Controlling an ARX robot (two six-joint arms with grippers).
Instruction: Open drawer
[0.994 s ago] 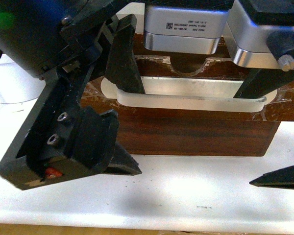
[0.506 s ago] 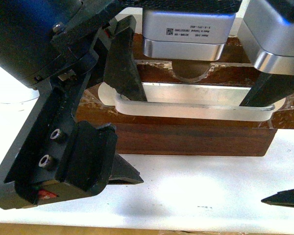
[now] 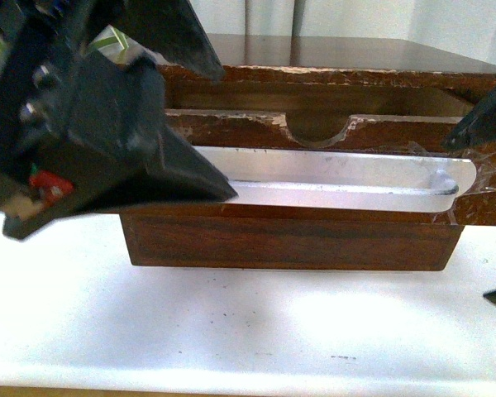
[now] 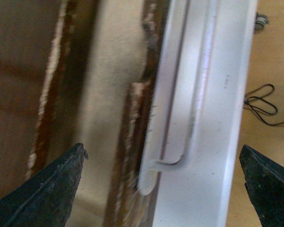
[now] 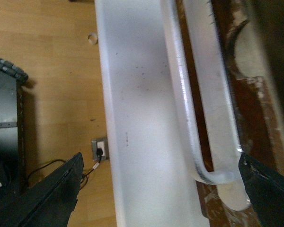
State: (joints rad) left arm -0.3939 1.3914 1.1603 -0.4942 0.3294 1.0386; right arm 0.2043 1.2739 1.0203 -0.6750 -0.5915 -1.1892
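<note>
Front view, drawer [image 3: 289, 240]: stands partly out of the dark wooden cabinet [image 3: 339, 51], above the white table [image 3: 248, 331]. A narrow gap at 12 o'clock shows the interior, but its contents cannot be told.
Handle [image 3: 339, 186]: white, taped across the drawer front, below the half-round notch [image 3: 318, 128].
Left gripper [image 4: 161, 149]: jaws wide apart, holding nothing. It sits at 9 o'clock of the handle, with one finger in front of the handle's end.
Right gripper [image 5: 161, 155]: jaws wide apart, holding nothing. It sits at 3 o'clock, near the handle's other end.
Count: one drawer, one handle, two grippers.
</note>
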